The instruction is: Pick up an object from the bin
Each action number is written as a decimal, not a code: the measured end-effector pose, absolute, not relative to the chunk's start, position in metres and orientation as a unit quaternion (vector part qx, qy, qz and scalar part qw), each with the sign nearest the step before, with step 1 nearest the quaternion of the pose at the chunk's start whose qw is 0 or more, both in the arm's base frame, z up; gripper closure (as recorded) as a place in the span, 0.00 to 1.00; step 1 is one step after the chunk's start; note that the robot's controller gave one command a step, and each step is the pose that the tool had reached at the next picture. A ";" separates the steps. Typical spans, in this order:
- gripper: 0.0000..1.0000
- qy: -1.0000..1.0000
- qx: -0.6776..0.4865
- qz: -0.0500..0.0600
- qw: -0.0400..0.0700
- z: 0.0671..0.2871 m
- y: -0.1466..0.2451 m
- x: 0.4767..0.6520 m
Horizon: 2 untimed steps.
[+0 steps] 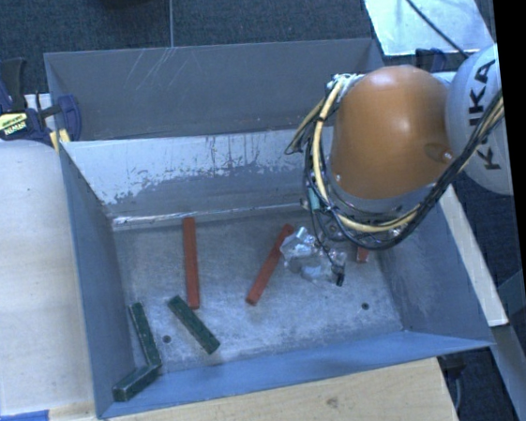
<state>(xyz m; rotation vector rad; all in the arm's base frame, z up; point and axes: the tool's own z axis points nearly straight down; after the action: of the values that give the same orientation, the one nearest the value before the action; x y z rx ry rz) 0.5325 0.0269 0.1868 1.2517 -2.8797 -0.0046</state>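
My gripper [313, 254] hangs low over the right half of the bin floor, mostly covered by the orange dome above it. A red stick [265, 274] lies slanted just left of it, and the stick's upper end reaches the gripper's metal body. Whether they touch I cannot tell. A small red piece [363, 256] peeks out at the gripper's right side. Further left a second red stick [191, 261] lies almost straight up and down on the floor.
Three dark green sticks lie at the front left: one slanted [194, 325], one along the left wall [144, 334], one in the front corner [135, 383]. The arm and its cables fill the bin's right rear part.
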 end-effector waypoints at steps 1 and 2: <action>0.00 -0.918 0.397 0.000 -0.002 0.189 0.025 0.534; 0.00 -0.906 0.423 -0.002 0.001 0.089 0.053 0.551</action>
<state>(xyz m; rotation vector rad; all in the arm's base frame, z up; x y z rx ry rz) 0.5508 0.0529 0.0893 1.3278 -2.8440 -0.0058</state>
